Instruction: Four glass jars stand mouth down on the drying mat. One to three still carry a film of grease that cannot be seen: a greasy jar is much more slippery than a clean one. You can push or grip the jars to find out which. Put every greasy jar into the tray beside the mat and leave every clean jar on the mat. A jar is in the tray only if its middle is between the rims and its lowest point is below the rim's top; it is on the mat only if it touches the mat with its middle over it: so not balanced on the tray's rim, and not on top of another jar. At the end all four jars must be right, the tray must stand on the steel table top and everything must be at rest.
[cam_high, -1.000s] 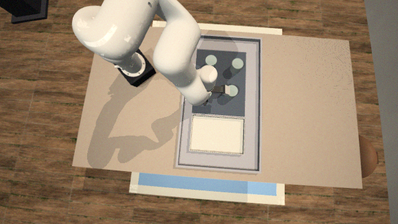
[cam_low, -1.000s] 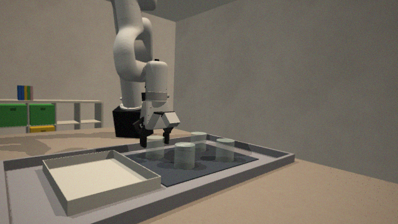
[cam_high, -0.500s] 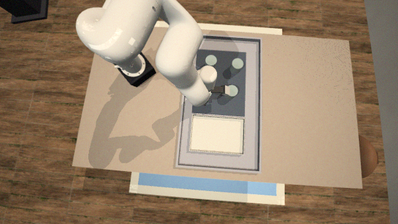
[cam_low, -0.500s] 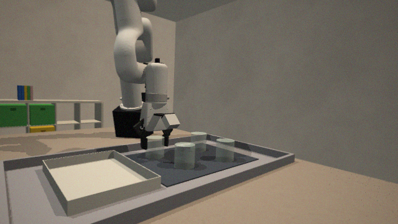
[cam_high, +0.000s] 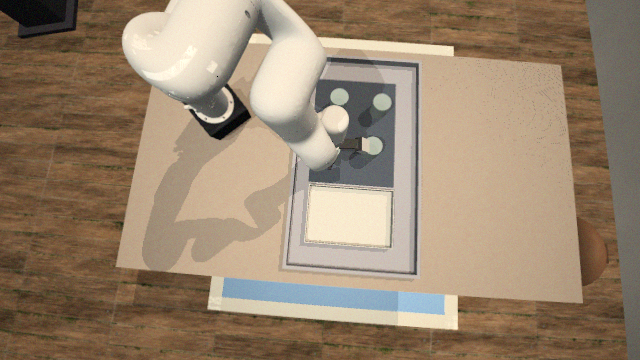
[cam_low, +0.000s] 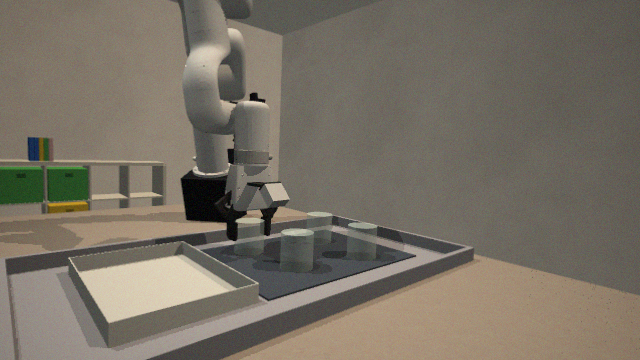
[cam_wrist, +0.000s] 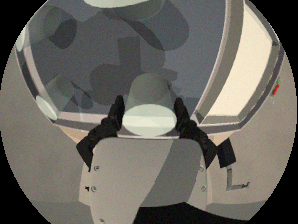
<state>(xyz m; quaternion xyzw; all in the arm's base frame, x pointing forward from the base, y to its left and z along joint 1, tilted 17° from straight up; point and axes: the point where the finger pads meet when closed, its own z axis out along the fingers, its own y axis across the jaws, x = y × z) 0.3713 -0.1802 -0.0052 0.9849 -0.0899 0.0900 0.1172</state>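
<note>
Wrist view, open gripper (cam_high: 352, 144) (cam_low: 250, 236) (cam_wrist: 149, 103), glass jar (cam_low: 250, 240) (cam_wrist: 149, 119) upright between its fingers

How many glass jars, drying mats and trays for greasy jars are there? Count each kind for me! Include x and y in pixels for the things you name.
Glass jars (cam_high: 375, 145) (cam_low: 297, 251) (cam_wrist: 149, 120): 4
Drying mat (cam_high: 375, 172) (cam_low: 270, 287) (cam_wrist: 200, 65): 1
Tray (cam_high: 348, 216) (cam_low: 165, 287) (cam_wrist: 245, 75): 1
Total: 6

Four pale green, translucent jars stand upright on the dark drying mat (cam_high: 385, 170) (cam_low: 280, 287) (cam_wrist: 200, 65): seen from above, one at eleven o'clock (cam_high: 339, 96) (cam_low: 319, 227) (cam_wrist: 46, 107), another at one (cam_high: 382, 102) (cam_low: 362, 241) (cam_wrist: 20, 40), a third jar (cam_high: 372, 145) (cam_low: 296, 250) (cam_wrist: 120, 3) at four, the fourth jar (cam_low: 249, 236) (cam_wrist: 149, 120) at eight. The cream tray (cam_high: 349, 217) (cam_low: 182, 317) (cam_wrist: 235, 62) lies flat at six.
</note>
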